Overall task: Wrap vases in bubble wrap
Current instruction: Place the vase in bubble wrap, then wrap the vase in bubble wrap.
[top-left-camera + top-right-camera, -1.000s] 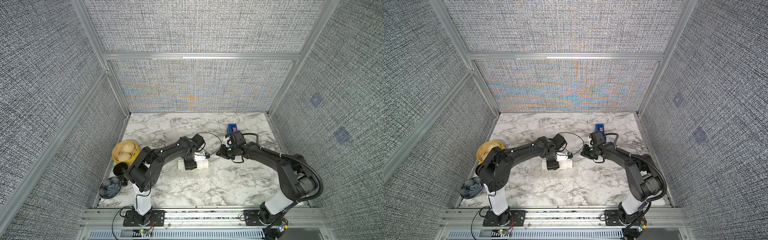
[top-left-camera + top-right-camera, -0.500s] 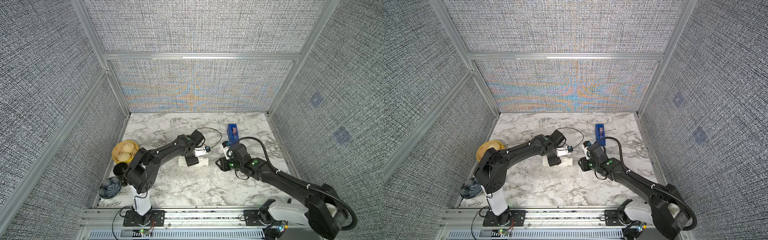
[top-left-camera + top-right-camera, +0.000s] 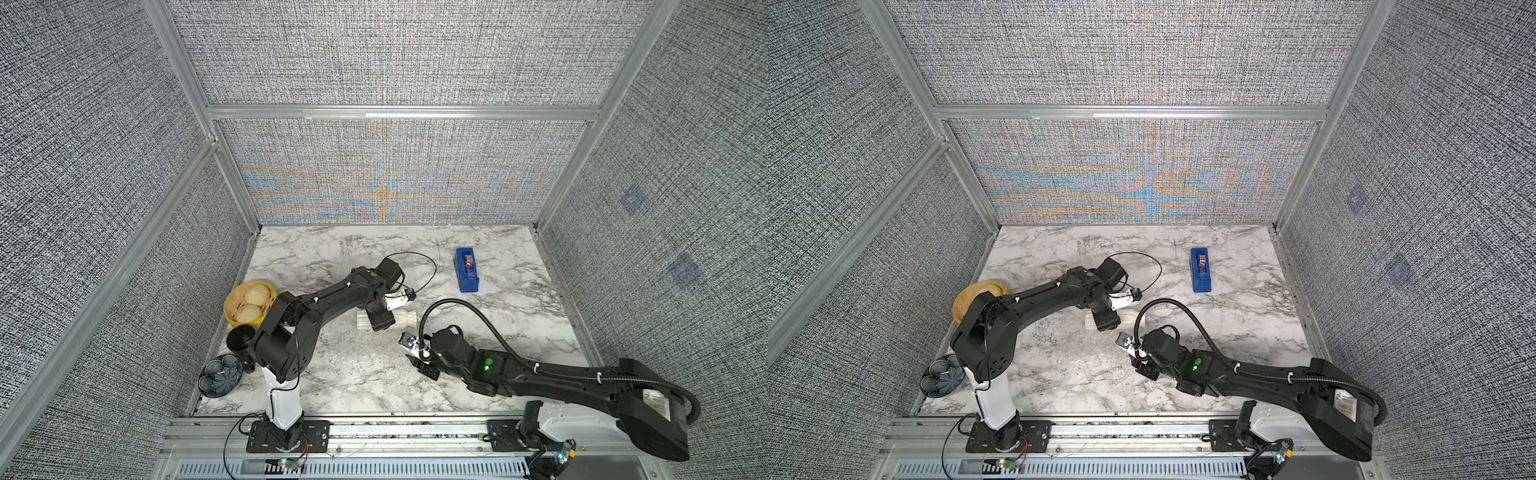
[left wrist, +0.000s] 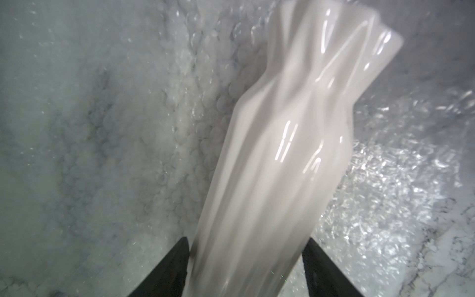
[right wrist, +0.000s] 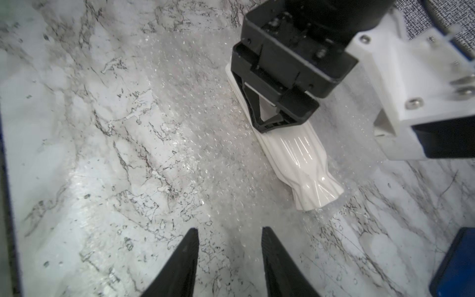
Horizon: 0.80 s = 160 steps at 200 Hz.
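L gripper [image 4: 246, 246] clamps vase [image 4: 282, 154] lying on bubble wrap [image 5: 195, 144]; R gripper [image 5: 229, 239] half-open, empty. Risk: slick vase may roll once released.

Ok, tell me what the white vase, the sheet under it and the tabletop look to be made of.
The vase: likely glazed ceramic; glossy white, sharp highlights along its ribs.
The bubble wrap: clear plastic; rows of round air pockets, whitish glints.
The tabletop: marble-look, grey veins on white; real stone or laminate, cannot tell.
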Each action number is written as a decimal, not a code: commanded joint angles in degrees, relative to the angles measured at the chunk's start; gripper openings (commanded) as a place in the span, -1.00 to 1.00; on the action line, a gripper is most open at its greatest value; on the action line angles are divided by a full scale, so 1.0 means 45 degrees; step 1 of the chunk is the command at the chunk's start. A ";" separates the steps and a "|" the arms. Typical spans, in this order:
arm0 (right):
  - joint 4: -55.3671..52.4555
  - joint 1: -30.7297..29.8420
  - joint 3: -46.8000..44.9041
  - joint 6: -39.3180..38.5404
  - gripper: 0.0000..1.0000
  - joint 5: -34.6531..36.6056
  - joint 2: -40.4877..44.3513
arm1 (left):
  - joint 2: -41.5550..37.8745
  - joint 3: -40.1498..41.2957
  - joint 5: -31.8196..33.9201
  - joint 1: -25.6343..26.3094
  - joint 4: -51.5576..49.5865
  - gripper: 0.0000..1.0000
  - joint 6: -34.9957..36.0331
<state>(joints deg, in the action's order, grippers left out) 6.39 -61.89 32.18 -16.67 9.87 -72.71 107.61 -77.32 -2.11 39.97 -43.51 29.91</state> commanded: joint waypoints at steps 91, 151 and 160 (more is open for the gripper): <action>-0.1412 -0.0830 0.1282 -0.3554 0.03 -0.0031 -0.2918 | -0.0443 -0.0200 -0.0576 -0.0189 0.0021 0.43 -0.0476; -0.0451 -0.1146 0.1275 -0.4421 0.03 0.2530 -0.3850 | -0.0325 -0.0279 -0.0569 -0.0346 -0.0108 0.37 -0.0553; -0.0140 -0.1169 0.1201 -0.4622 0.02 0.2972 -0.4029 | -0.0285 -0.0294 -0.0492 -0.0349 -0.0136 0.36 -0.0563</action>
<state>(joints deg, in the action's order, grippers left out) 3.22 -66.83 37.93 -34.65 16.78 -89.38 105.97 -78.43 -4.25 38.50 -43.53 27.83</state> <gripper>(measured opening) 0.515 0.684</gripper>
